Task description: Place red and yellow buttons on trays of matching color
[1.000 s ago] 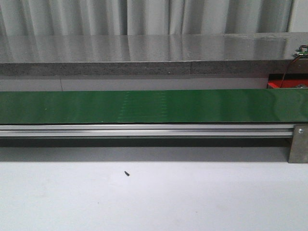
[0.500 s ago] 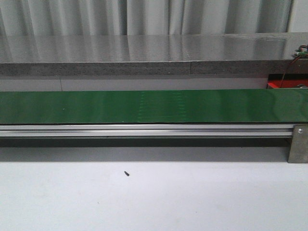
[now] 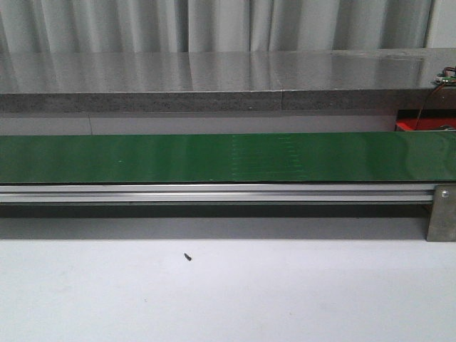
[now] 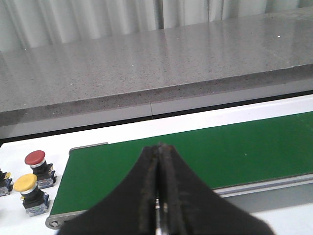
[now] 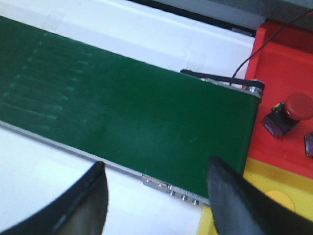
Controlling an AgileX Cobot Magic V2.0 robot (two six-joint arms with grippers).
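no readable text, labels, brands or numbers on anything shown

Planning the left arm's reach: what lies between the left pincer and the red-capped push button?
Left wrist view: the shut left pincer is parted from the red-capped push button by the green conveyor belt's end and white table.

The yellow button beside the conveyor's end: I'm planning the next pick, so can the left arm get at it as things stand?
Probably yes. The yellow button stands upright on the white table beside the green belt, top uncovered, nothing over it. But the left gripper is shut and must open first.
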